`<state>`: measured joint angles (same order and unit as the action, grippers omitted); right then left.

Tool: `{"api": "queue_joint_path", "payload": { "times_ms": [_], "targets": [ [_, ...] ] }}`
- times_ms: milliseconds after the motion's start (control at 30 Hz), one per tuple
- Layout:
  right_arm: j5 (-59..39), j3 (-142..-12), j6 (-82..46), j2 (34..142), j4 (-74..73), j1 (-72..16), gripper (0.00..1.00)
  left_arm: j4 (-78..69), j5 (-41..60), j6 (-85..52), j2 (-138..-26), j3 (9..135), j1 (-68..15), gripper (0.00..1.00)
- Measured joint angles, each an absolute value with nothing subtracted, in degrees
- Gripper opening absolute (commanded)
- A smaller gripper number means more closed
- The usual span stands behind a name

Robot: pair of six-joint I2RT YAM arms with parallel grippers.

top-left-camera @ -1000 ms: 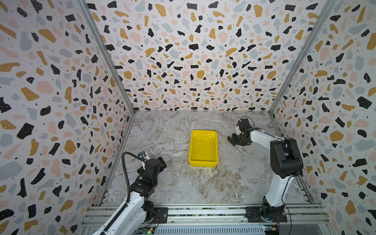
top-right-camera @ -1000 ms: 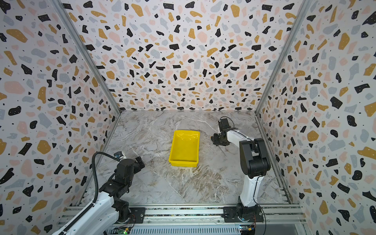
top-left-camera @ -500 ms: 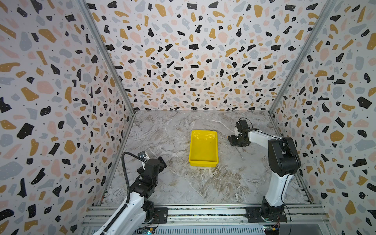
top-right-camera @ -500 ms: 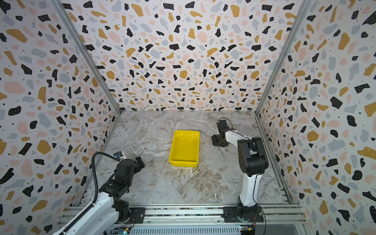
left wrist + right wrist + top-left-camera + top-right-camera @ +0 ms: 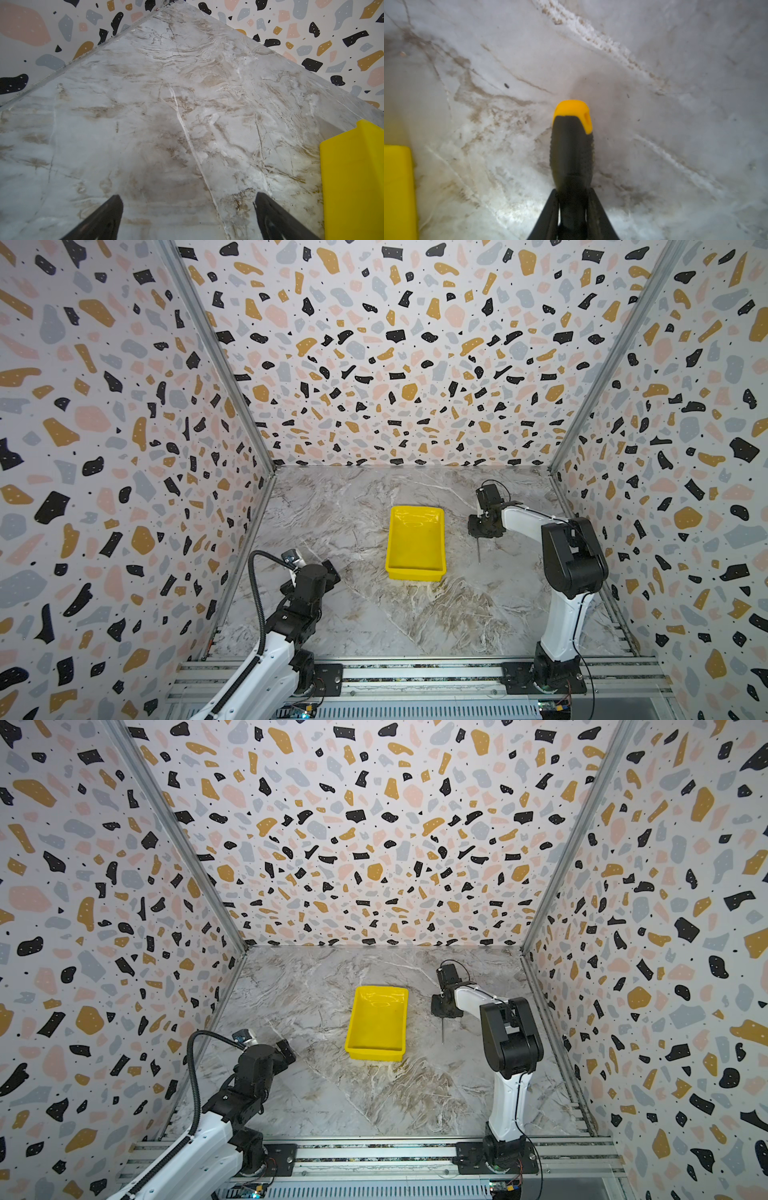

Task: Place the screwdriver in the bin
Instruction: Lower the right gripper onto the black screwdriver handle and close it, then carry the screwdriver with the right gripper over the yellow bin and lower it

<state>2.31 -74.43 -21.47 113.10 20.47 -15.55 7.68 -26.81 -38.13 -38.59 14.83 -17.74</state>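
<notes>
- The right gripper (image 5: 572, 194) is clamped narrowly on the slim neck of the small black-handled, orange-capped, silver-shafted screwdriver (image 5: 571, 149), just below the bulb of the handle.
- In a top view the thin shaft (image 5: 478, 549) sticks out from under the right gripper (image 5: 482, 526) towards the rail where the arms are mounted. It appears to lie on the grey marbled table (image 5: 353, 614) (whether the tip is off the surface I cannot tell).
- The bright yellow shallow rectangular plastic bin (image 5: 415, 572) sits near, to the left of that gripper in both top views and apart from it. Its long side runs roughly parallel to the shaft.
- Judged next: lift, carry sideways over the near rim, then release. The shaft is shorter than the bin, so it should fit lengthwise without turning.
- The table between tool and bin is bare, and the side wall stands behind the right arm.
- The left gripper (image 5: 187, 205) hangs wide and empty over the table, farther from the tool, with the bin's corner (image 5: 353, 176) beside it.
</notes>
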Motion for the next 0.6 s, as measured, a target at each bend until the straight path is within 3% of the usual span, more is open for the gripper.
{"api": "queue_joint_path", "payload": {
  "times_ms": [233, 333, 433, 600],
  "targets": [
    [4.54, -69.3, -23.68, 110.0, 17.08, -16.03, 0.13, 7.66, -26.83, -38.15, -35.35, 14.81, -17.74, 1.0],
    [4.58, -63.16, -24.62, 105.21, 16.56, -16.03, 0.13, 7.38, -26.48, -38.22, -35.35, 14.81, -17.74, 0.99],
    [4.47, -57.87, -25.26, 99.81, 17.3, -16.03, 0.13, 5.96, -24.27, -38.15, -36.6, 14.81, -17.74, 0.91],
    [3.2, -55.42, -26.65, 90.63, 19.38, -16.25, 0.11, 3.27, -19.92, -37.43, -41.5, 16.14, -18.28, 0.9]
  ]
}}
